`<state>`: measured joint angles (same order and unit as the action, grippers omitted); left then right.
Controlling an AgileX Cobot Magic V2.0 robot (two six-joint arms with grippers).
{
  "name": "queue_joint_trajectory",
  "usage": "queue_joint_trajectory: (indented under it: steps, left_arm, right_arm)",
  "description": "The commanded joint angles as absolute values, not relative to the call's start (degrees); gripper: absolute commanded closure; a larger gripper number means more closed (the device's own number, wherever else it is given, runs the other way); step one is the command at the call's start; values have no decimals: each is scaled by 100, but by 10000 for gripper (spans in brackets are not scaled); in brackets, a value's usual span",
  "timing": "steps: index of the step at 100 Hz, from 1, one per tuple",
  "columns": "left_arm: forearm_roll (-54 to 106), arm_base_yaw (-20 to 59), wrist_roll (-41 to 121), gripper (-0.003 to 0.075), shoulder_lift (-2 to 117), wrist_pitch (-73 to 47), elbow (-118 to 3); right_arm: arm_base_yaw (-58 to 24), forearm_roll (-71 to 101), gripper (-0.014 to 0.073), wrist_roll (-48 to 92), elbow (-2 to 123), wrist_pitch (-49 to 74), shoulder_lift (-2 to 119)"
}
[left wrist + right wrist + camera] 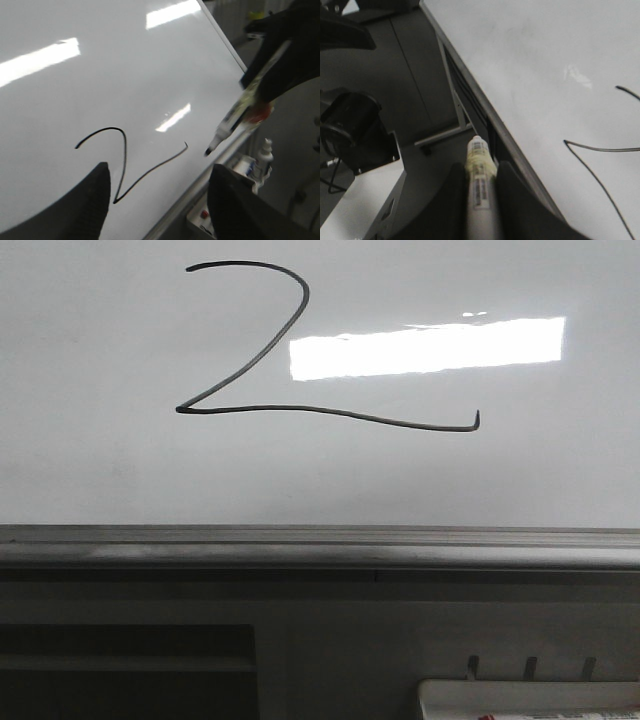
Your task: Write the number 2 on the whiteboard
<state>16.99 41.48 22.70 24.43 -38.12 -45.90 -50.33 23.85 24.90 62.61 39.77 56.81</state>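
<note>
The whiteboard (120, 470) fills the upper front view, with a bright light reflected on it. The number 2 (300, 408) is drawn on it in a thin black line. No gripper shows in the front view. In the left wrist view my left gripper (160, 172) is open and empty over the whiteboard (100, 85), near the number 2 (125, 152). My right gripper (285, 65) is shut on a marker (235, 117), whose black tip hangs off the board by its frame edge. It grips the marker (479, 185) in the right wrist view (481, 167), beside the whiteboard (545, 60).
The board's grey metal frame (320, 545) runs across below the figure. A small white tray (530, 698) sits below it at the right, and shows with a small bottle (265, 155) in the left wrist view. A dark machine body (355, 130) stands beside the board.
</note>
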Motion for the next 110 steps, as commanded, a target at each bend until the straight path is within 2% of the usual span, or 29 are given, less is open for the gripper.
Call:
queue_joint_trajectory:
  steps: [1,22,61,80,103,110]
  left_arm:
    - [2388,4151,3163,329,3025,-4172,-5171]
    - [2714,4151,3733,395,3870,-5495,-5768]
    - [3213,4151,4012,414,4266,-5772,-5821]
    - [3202,4151,4022,512,4294,-5647,-5821]
    - [3202,4151,4022,722,4429,-5693,-5821]
    - [3187,4151,4022,741,4457,-5706,-5821]
  right_arm:
    - [-5291,2403,654,2747,6446,3456,5988]
    - [-6028,2403,654,3348,6445,2782,6411]
    - [-6584,2403,654,3620,6445,2148,6437]
    - [-6772,2403,654,3633,6445,2138,6437]
    - [-6890,2403,654,3633,6445,2127,6437]
    - [-6890,2403,654,3633,6445,2137,6437]
